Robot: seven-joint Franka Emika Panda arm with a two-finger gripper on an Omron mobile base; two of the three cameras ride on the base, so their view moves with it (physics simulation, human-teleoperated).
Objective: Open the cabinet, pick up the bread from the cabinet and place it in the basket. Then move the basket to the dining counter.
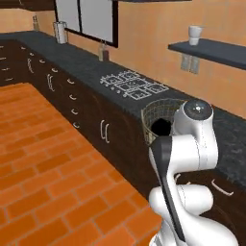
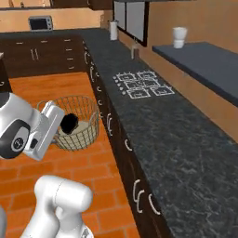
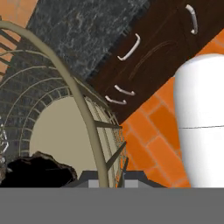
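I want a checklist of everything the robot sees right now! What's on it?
Surface: black marbled counter with a stove top drawn on it.
Job's things: wire basket held up off the orange brick floor; dark bread lies inside it.
Clutter: paper towel roll, white cup on the wall shelf.
Claw: claw shut on the basket's rim.
Cables: nothing seen.
Surroundings: low dark cabinets, window, microwave.

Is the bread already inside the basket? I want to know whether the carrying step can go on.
Yes: in the right base view the bread lies on the beige bottom of the basket, inside its wire wall.
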